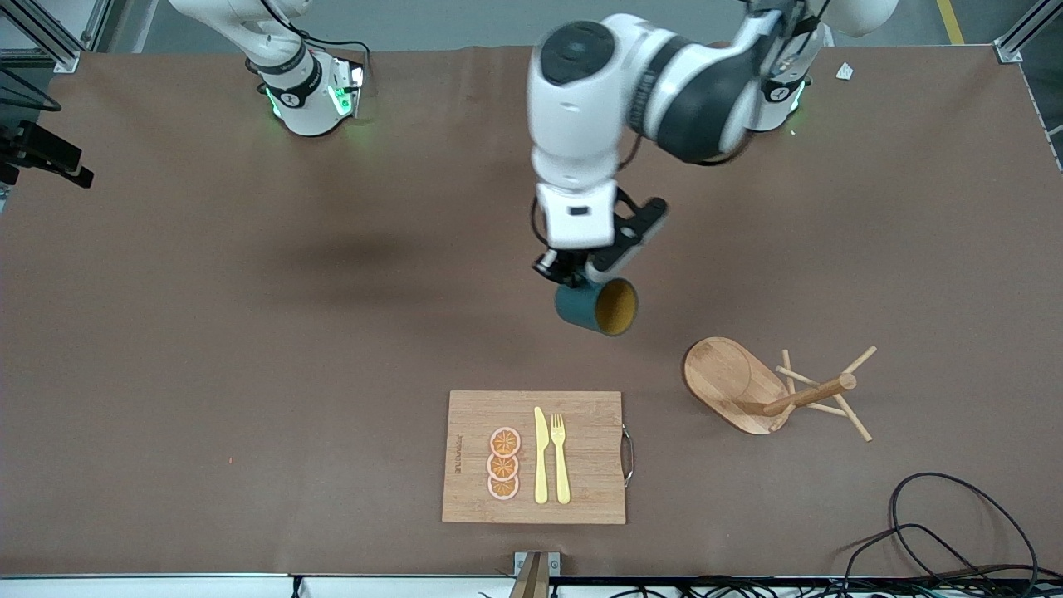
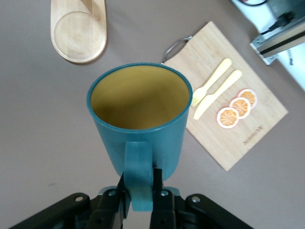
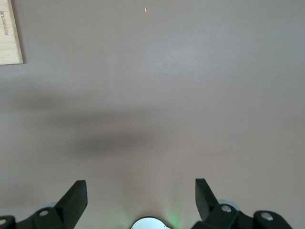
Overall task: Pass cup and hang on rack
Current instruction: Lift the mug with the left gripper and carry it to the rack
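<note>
My left gripper (image 1: 581,278) is shut on the handle of the dark teal cup (image 1: 596,306) and holds it in the air over the middle of the table, tipped on its side with its yellow inside facing the front camera. In the left wrist view the cup (image 2: 138,119) fills the centre and its handle sits between the fingers (image 2: 157,183) of my left gripper (image 2: 139,183). The wooden rack (image 1: 751,386) stands toward the left arm's end, nearer the front camera than the cup; its base also shows in the left wrist view (image 2: 78,31). My right gripper (image 3: 140,188) is open and empty over bare table; its arm waits.
A wooden cutting board (image 1: 473,453) near the front edge carries orange slices (image 1: 503,463), a yellow knife (image 1: 541,455) and a fork (image 1: 560,457). Black cables (image 1: 947,531) lie at the front corner by the left arm's end.
</note>
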Controlling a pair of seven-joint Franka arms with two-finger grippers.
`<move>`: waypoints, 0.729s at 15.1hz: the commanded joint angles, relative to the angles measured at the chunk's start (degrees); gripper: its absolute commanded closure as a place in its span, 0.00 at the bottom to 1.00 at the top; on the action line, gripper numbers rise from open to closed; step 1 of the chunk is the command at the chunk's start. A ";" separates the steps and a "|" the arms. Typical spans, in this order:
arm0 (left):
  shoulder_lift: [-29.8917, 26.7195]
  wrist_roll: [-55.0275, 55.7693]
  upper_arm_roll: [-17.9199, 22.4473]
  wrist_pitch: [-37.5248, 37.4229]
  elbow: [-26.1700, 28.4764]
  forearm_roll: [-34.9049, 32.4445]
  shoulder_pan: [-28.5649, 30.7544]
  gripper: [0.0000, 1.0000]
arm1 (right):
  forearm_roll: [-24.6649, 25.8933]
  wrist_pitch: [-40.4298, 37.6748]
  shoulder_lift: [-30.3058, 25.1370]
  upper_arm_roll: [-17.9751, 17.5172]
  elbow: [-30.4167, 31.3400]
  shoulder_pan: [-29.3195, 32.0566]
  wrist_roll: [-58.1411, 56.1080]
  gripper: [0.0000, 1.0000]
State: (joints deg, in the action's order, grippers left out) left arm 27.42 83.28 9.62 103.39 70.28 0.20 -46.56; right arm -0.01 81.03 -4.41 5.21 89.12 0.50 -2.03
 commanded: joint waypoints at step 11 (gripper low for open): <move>-1.84 -7.96 -0.48 -2.74 1.26 32.99 22.89 1.00 | -0.78 -0.78 -1.65 -0.55 0.88 0.73 -0.78 0.00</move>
State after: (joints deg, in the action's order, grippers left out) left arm 26.89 75.32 9.52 102.54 70.62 26.96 -27.44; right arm -0.08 80.83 -4.55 5.14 89.10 0.50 -2.07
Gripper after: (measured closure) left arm 0.789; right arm 0.000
